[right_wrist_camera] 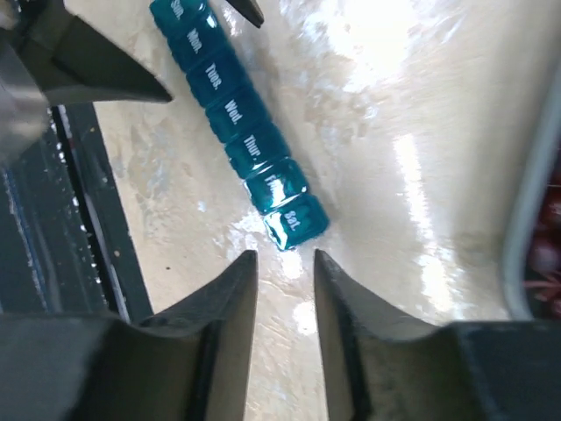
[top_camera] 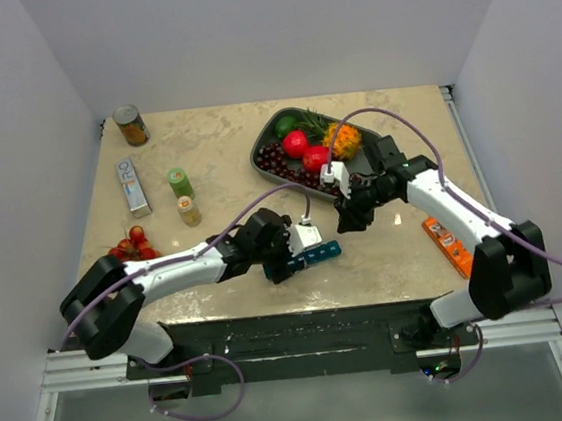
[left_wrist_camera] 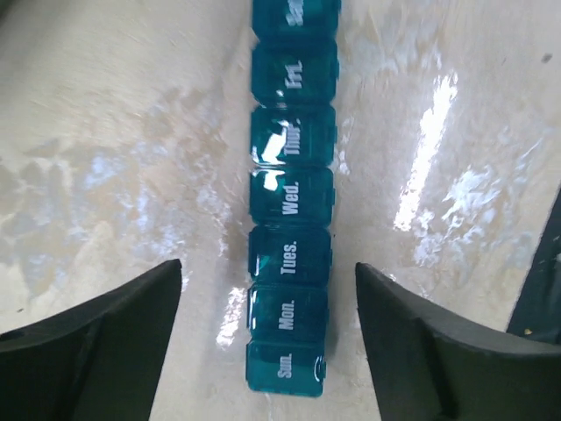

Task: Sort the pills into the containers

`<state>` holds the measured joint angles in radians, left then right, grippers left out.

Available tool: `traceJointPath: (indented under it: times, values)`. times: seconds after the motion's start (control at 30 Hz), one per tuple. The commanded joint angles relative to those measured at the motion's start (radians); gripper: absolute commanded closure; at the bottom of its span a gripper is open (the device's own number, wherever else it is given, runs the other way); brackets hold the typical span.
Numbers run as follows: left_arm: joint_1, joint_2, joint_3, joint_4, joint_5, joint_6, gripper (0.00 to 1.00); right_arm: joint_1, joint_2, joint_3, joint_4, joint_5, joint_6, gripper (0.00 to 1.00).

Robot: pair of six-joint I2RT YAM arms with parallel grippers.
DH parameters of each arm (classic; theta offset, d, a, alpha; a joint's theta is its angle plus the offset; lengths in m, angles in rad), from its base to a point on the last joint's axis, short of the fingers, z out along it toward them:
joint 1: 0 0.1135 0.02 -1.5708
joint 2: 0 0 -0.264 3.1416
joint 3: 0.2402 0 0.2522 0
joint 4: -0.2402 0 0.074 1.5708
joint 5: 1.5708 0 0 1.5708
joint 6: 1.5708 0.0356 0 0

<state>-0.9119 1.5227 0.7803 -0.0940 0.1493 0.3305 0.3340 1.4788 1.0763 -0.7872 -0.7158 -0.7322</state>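
Note:
The containers (top_camera: 318,255) are a teal strip of day-marked lidded compartments, lids down, lying flat on the table near the front edge. My left gripper (top_camera: 288,262) stands open over the strip's "Sun." end; in the left wrist view the containers (left_wrist_camera: 289,202) run between the left gripper (left_wrist_camera: 268,266) fingers without touching them. My right gripper (top_camera: 347,221) hovers at the other end. In the right wrist view the right gripper (right_wrist_camera: 285,254) is narrowly open and empty, the "Sat." end of the containers (right_wrist_camera: 237,132) just beyond its tips. The pills (top_camera: 190,212) sit in a small clear bottle at the left.
A grey fruit tray (top_camera: 270,126) stands behind the right gripper, its rim (right_wrist_camera: 526,202) close on the right. A green bottle (top_camera: 180,182), silver box (top_camera: 132,184), can (top_camera: 131,126) and tomatoes (top_camera: 134,246) lie on the left, an orange box (top_camera: 448,245) on the right.

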Motion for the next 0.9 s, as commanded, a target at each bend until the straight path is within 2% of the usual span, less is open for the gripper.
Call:
traceJointPath:
  times: [0.0,0.03,0.1,0.13,0.23,0.27,0.33,0.37,0.43,0.6,0.67,0.73,0.87]
  values:
    - [0.001,-0.168,0.051,0.027,-0.019,-0.07,0.07,-0.039,-0.156,0.025,0.008,0.032,0.011,0.59]
    - [0.005,-0.194,0.05,0.033,-0.022,-0.094,0.05,-0.07,-0.182,0.039,0.0,0.039,0.013,0.52]
    - [0.013,-0.278,0.048,0.037,-0.025,-0.116,0.01,-0.099,-0.228,0.085,-0.009,0.056,0.03,0.45]
    - [0.027,-0.307,0.05,0.043,-0.025,-0.145,0.01,-0.127,-0.277,0.103,-0.01,0.062,0.037,0.37]
    - [0.085,-0.448,0.06,0.045,-0.01,-0.22,0.01,-0.167,-0.357,0.165,0.003,0.099,0.091,0.25]
    - [0.105,-0.476,0.072,0.046,-0.005,-0.244,0.01,-0.173,-0.376,0.192,0.026,0.139,0.141,0.15]
    - [0.18,-0.55,0.092,0.034,-0.005,-0.322,0.01,-0.194,-0.402,0.218,0.048,0.173,0.2,0.09]
    - [0.206,-0.568,0.132,0.022,-0.017,-0.378,0.01,-0.202,-0.422,0.247,0.074,0.218,0.279,0.01]
    - [0.261,-0.602,0.19,-0.066,-0.068,-0.474,0.01,-0.236,-0.437,0.278,0.104,0.263,0.382,0.01]
    - [0.298,-0.608,0.433,-0.248,-0.131,-0.542,0.01,-0.296,-0.48,0.413,0.137,0.338,0.614,0.01]
    - [0.298,-0.618,0.491,-0.297,-0.126,-0.556,0.01,-0.306,-0.494,0.447,0.154,0.43,0.703,0.01]
    - [0.297,-0.636,0.517,-0.34,-0.131,-0.558,0.01,-0.314,-0.515,0.453,0.161,0.517,0.755,0.01]
    - [0.297,-0.668,0.548,-0.401,-0.146,-0.55,0.01,-0.314,-0.554,0.427,0.166,0.59,0.812,0.01]
